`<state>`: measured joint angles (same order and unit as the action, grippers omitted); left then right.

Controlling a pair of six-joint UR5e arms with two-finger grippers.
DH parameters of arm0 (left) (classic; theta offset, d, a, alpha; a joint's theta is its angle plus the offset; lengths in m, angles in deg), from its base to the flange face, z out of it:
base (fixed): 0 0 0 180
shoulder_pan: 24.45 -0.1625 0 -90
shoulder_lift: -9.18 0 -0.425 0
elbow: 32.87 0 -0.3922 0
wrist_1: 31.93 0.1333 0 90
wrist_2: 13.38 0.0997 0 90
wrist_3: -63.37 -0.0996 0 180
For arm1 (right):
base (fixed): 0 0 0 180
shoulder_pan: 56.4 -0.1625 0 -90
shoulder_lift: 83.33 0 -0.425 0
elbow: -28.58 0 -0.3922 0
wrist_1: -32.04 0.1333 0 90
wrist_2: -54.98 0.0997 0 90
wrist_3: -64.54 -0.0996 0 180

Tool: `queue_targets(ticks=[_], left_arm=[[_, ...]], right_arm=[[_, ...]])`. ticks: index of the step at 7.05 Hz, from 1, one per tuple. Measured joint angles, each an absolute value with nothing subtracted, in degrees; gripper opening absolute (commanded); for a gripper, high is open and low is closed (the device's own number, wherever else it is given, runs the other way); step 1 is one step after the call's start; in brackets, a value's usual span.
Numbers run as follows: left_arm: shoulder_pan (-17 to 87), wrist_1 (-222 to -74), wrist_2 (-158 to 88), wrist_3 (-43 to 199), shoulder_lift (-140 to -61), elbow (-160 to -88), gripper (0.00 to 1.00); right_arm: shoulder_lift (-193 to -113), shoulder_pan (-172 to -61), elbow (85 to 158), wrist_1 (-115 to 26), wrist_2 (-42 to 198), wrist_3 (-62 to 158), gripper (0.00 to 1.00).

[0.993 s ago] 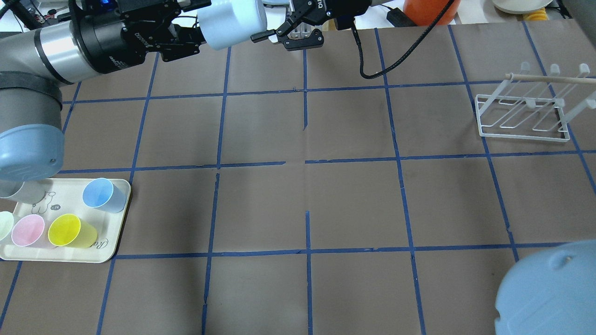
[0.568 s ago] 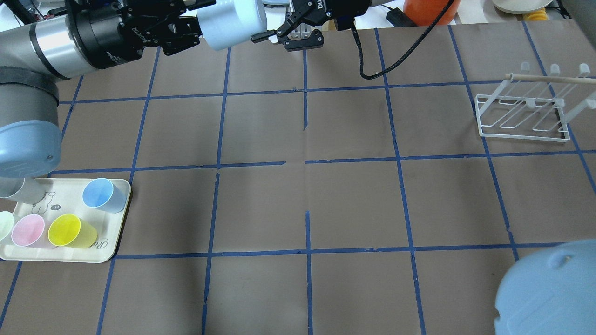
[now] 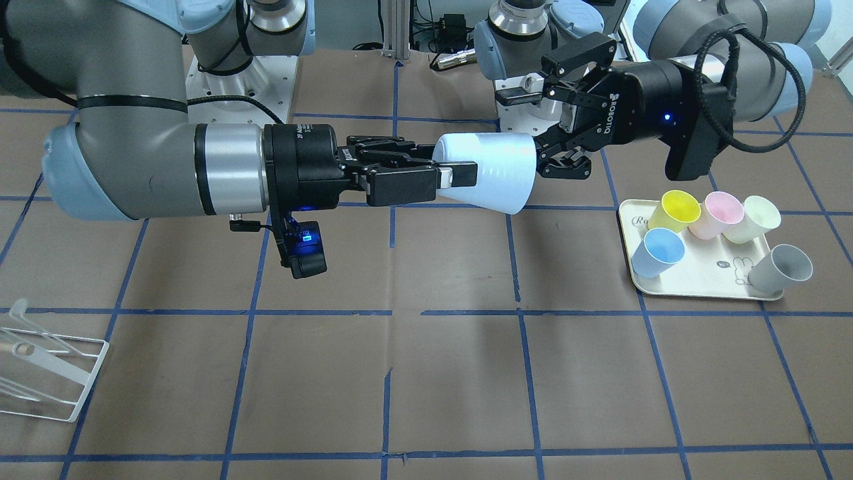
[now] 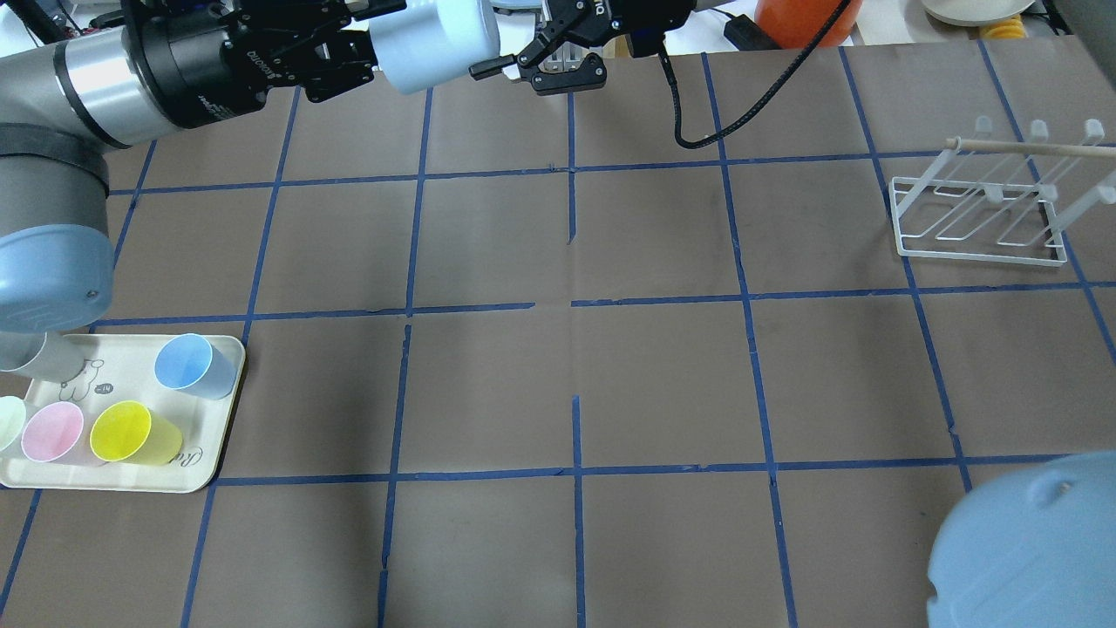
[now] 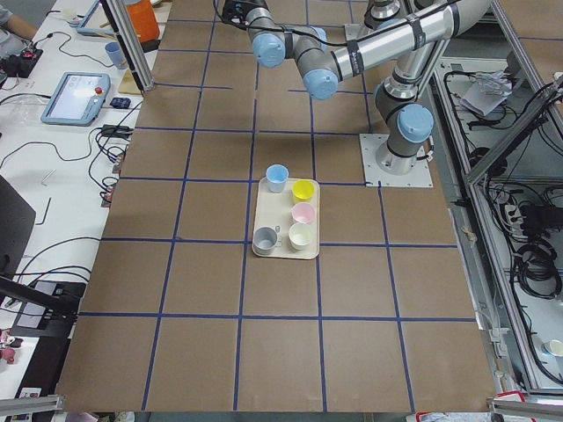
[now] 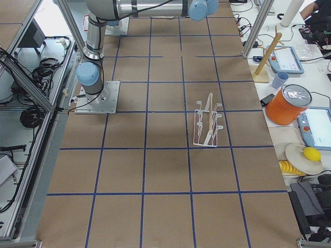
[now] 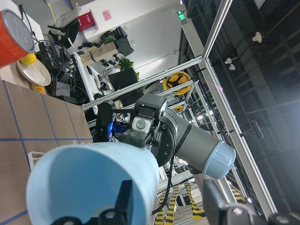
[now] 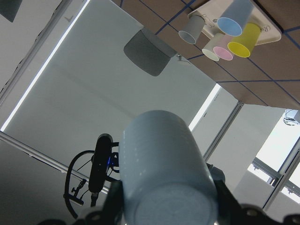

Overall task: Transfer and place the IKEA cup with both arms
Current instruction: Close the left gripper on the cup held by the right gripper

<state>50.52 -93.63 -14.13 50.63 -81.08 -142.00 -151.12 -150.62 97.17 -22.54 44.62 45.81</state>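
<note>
The pale blue IKEA cup (image 3: 490, 170) hangs on its side in mid-air above the table's robot side. My right gripper (image 3: 453, 163) is shut on its narrow base end; in the right wrist view the cup's base (image 8: 164, 173) sits between the fingers. My left gripper (image 3: 530, 132) is at the cup's rim end, jaws about half open and closing on the rim. The left wrist view looks into the cup's mouth (image 7: 93, 183). A second identical blue cup (image 3: 658, 252) stands on the tray (image 3: 706, 280).
The tray also holds a yellow cup (image 3: 674, 207), a pink cup (image 3: 720, 210), a cream cup (image 3: 753, 217) and a grey cup (image 3: 783, 267). A white wire rack (image 4: 981, 218) stands at the table's right side. An orange container (image 4: 806, 22) sits beyond the far edge.
My left gripper has hardly moved, but its jaws have begun to close on the cup's rim. The cup and the right gripper have stayed in place.
</note>
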Motion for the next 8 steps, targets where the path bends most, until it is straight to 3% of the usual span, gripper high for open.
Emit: queue_targets(ticks=[1,2,5,6,7,8], left_arm=[[50.5,-93.6,-14.1,50.6,-81.1,-142.0,0.44],[50.5,-93.6,-14.1,50.5,-80.9,-142.1,0.21],[50.5,-93.5,-14.0,50.3,-80.4,-142.2,0.0],[50.5,-93.5,-14.0,50.3,-80.3,-142.2,0.0],[50.5,-93.5,-14.1,50.3,-80.2,-142.3,0.0],[50.4,-93.5,-14.1,50.3,-80.1,-142.5,0.0]], right_arm=[[-151.2,-150.6,97.1,-22.5,44.6,45.6,0.07],[-151.2,-150.6,97.1,-22.5,44.6,45.6,0.07],[-151.3,-150.6,97.2,-22.5,44.6,45.6,0.07],[-151.3,-150.6,97.2,-22.6,44.7,45.6,0.09],[-151.3,-150.6,97.2,-22.6,44.6,45.6,0.66],[-151.2,-150.6,97.2,-22.6,44.6,45.6,1.0]])
